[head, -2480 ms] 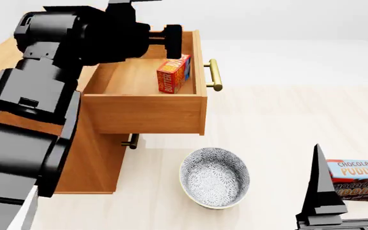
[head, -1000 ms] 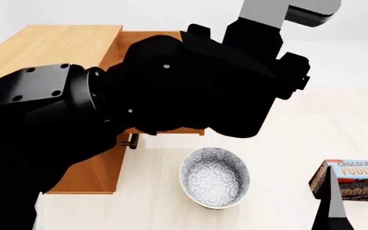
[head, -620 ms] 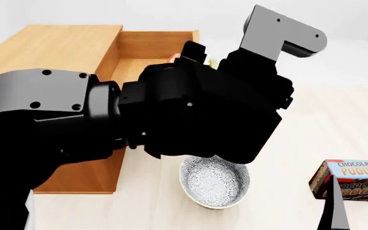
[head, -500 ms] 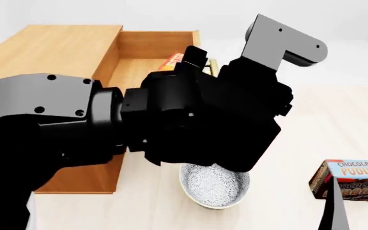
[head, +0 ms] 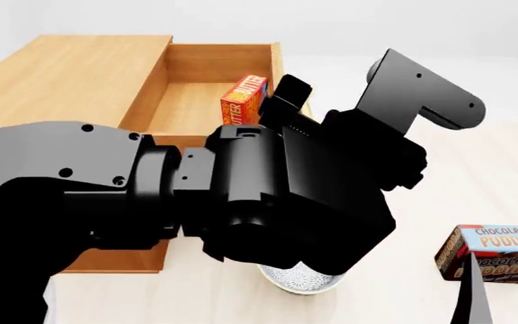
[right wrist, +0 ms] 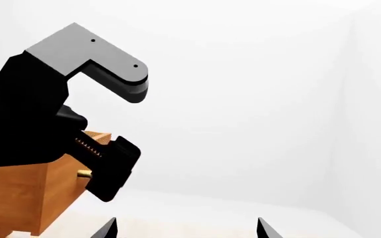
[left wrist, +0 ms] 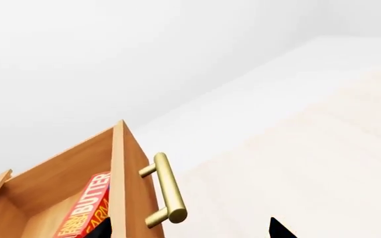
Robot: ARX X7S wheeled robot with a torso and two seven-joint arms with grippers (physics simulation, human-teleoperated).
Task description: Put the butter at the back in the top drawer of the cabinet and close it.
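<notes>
Top drawer (head: 187, 101) of cabinet (head: 70, 81) pulled open. Butter (head: 243, 99) stands upright inside, near the front panel; "BUTTER" legible in yellow on red. Brass handle (left wrist: 166, 191) just outside. Left gripper (left wrist: 190, 229): tips spread apart, holding nothing. Right gripper (right wrist: 185, 229): tips apart, empty. "CHOCOLATE PUDDING" box (head: 496, 254) on desk (head: 475, 175), well apart from cabinet. Bowl (head: 299, 278) mostly hidden by arm.

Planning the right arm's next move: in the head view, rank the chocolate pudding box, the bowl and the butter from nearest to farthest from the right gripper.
1. The chocolate pudding box, close beside the right gripper, at the lower right.
2. The bowl, centre foreground, mostly hidden under the left arm.
3. The butter, upright inside the open top drawer, far back on the left.
</notes>
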